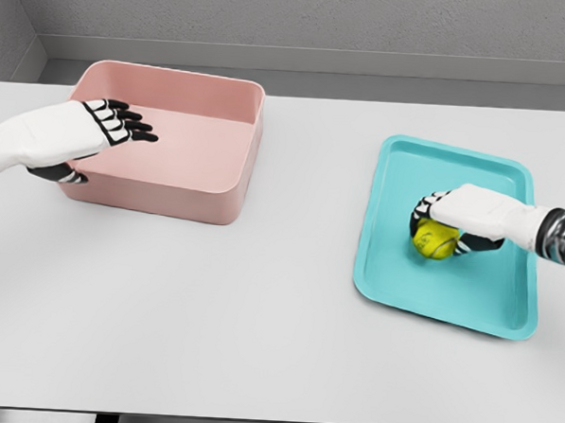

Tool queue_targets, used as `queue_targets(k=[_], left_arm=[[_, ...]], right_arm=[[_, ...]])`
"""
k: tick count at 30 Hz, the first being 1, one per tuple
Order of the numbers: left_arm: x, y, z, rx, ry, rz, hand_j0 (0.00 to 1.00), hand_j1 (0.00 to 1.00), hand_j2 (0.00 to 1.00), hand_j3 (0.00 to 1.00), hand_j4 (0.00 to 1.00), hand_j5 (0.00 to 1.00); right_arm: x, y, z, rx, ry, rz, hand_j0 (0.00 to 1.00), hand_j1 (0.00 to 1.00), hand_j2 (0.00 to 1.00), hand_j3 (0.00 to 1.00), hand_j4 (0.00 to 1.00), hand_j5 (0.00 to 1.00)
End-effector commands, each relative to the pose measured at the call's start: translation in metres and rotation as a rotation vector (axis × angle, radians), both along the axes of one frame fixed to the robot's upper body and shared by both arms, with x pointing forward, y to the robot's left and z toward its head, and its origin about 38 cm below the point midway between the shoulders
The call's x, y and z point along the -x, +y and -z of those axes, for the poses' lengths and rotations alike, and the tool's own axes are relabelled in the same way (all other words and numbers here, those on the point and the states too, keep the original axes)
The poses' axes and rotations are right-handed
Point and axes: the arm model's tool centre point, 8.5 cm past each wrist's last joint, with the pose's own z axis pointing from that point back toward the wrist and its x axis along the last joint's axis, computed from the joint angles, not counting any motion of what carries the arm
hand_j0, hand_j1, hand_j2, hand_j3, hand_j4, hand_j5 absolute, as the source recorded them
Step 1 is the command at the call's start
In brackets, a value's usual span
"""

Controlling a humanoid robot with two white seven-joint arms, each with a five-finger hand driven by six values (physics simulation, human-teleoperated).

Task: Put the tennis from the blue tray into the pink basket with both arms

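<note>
Nearest, on the right: tennis ball (435, 239) lying in the blue tray (467, 299), near the tray's middle, on the white table (211, 312). Right hand (459, 221) draped over the ball from the right, fingers (423, 213) curled down its far and left sides, thumb low at the near right; wrapped around the ball, though whether squeezing or only cupping cannot be told, and no lift visible, ball apparently resting on the tray floor. Best done by closing evenly around the widest part, checking the hold before rising, then lifting straight up to clear the tray's rim and carrying left toward a handover; a lopsided pinch likely to let a round ball roll out. Forearm entering level from the right edge, palm down. Farther off, on the left: pink basket (230, 171), well apart from the tray, holding nothing visible. Left hand (90, 131) hovering over the basket's left rim, palm down, 4 fingers straight and relaxed, pointing right, gripping nothing.
</note>
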Motion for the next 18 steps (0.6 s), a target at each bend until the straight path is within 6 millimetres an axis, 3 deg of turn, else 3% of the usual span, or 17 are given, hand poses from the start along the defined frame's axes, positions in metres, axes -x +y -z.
queue_targets(k=[1,18], left_arm=[[0.000,0.001,-0.001,0.003,0.000,-0.004,1.00,1.00,1.00,1.00,1.00,1.00],[0.000,0.002,-0.003,0.002,-0.003,-0.005,1.00,1.00,1.00,1.00,1.00,1.00]], right_arm=[[-0.001,-0.001,-0.003,-0.004,-0.004,0.002,0.43,0.43,0.43,0.43,0.43,0.43],[0.001,0.038,-0.032,-0.102,-0.077,-0.277,0.43,0.43,0.43,0.43,0.43,0.43]])
